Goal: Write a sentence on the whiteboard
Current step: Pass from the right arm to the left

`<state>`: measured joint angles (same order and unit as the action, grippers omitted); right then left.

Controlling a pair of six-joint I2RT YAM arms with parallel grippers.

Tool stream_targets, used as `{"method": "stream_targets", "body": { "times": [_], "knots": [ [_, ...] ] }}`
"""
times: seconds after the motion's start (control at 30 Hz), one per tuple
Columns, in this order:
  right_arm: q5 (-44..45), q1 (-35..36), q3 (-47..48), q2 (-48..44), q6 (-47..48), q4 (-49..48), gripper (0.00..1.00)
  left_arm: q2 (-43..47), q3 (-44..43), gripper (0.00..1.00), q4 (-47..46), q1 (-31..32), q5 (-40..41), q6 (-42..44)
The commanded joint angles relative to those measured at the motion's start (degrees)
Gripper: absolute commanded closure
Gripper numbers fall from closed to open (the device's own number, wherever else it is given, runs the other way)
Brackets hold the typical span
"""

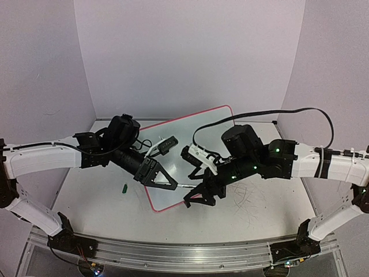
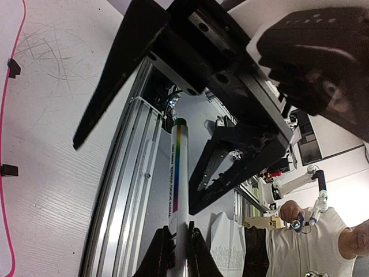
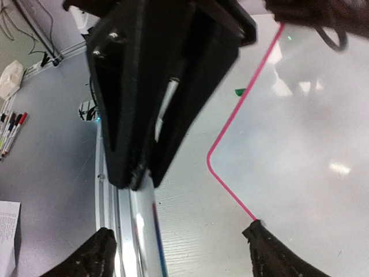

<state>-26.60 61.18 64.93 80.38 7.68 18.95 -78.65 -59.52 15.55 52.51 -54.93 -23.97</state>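
My left pincer (image 1: 172,185) pinches the pen (image 1: 183,186); right pincer (image 1: 196,193) is spread.
Held near one end, the pen may tilt or slip when I press on the whiteboard (image 1: 193,131).

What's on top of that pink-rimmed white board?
The whiteboard shows no writing on its bare parts, nothing lying there. The left arm and right arm hang over its middle and near corner, hiding whatever is beneath.
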Motion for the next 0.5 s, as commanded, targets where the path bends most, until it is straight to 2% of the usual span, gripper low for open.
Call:
{"method": "stream_targets", "body": {
  "times": [0.0, 0.17, 0.3, 0.4, 0.47],
  "knots": [
    [7.10, -2.05, -5.75, -8.77, -7.78, -9.25, 0.02, 3.44, -2.92, 1.00, -1.52, 0.19, 6.30, 1.28],
    [11.91, -2.86, -16.88, -18.73, -18.34, -27.83, 0.02, 7.52, -4.20, 1.00, -2.42, 0.05, 15.53, 1.98],
    [13.61, -3.04, -22.76, -20.32, -32.38, -44.97, 0.02, 11.18, -3.29, 1.00, -10.21, 0.05, 19.44, -1.05],
    [7.71, -3.05, -22.57, -16.64, -40.29, -55.53, 0.02, 12.37, -2.21, 1.00, -16.93, 0.05, 19.56, -3.82],
    [2.37, -3.07, -18.91, -13.42, -42.31, -56.55, 0.03, 11.66, -2.93, 1.00, -18.24, 0.05, 18.65, -4.34]
  ]
}}
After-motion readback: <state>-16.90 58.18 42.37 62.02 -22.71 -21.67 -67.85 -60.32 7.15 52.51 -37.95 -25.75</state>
